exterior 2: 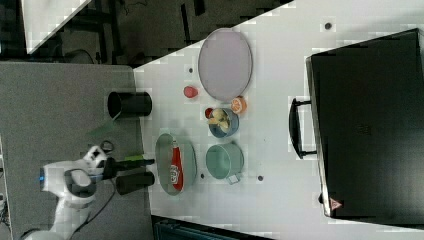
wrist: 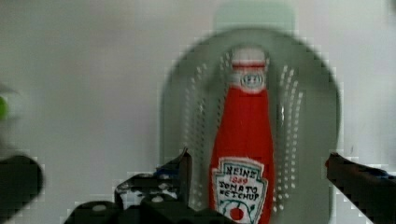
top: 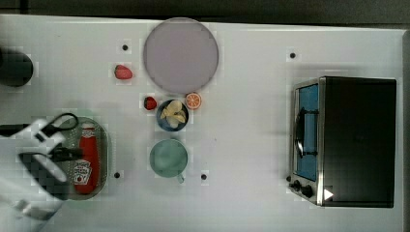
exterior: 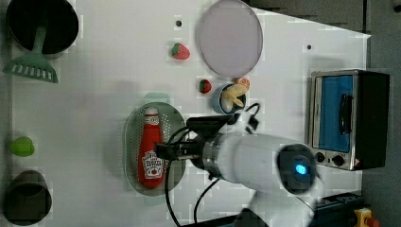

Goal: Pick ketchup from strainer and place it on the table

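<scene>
The ketchup (top: pixel 87 162) is a small red bottle with a white cap and shield label. It lies flat in the pale green strainer (top: pixel 107 145) on the white table (top: pixel 241 145), near the top view's left edge. My gripper (top: pixel 72 154) hangs over the strainer and stands open. In the wrist view the gripper (wrist: pixel 259 170) has one dark fingertip (wrist: pixel 183 170) on each side of the labelled end of the ketchup (wrist: pixel 245 126), with clear gaps to both. The strainer (wrist: pixel 313 93) rim shows around the bottle. In the left view the gripper (exterior: pixel 163 150) sits beside the ketchup (exterior: pixel 150 142).
A teal cup (top: pixel 168 158), a blue bowl of banana pieces (top: pixel 172 115), an orange slice (top: pixel 193 100), two strawberries (top: pixel 123 72) (top: pixel 150 103) and a grey plate (top: pixel 180 54) lie mid-table. A toaster oven (top: pixel 348 140) stands at the top view's right. A black cup (top: pixel 14 67) stands far left.
</scene>
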Robot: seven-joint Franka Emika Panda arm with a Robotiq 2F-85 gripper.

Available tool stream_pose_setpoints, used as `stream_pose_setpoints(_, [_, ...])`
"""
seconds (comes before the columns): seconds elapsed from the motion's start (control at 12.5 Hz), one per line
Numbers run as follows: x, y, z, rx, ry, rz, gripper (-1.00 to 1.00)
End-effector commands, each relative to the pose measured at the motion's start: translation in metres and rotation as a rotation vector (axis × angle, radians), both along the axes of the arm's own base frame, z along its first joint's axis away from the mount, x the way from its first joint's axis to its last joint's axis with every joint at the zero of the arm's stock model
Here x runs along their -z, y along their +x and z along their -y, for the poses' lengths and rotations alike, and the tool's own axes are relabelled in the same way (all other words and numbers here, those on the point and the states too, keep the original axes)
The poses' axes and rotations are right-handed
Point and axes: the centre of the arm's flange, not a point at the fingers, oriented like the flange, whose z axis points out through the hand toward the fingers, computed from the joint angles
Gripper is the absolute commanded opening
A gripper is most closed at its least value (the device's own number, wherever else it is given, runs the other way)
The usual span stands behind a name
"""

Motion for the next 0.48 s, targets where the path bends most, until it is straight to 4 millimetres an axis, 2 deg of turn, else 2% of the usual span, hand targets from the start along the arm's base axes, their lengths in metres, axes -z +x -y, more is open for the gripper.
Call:
stream_pose_setpoints(0.08, [0.042,-0.007,0.002,0.067,0.003,-0.029,1.0])
stream_pose_setpoints(0.48, [0.105,-0.012,-0.004,0.098,0.014,-0.025,1.0])
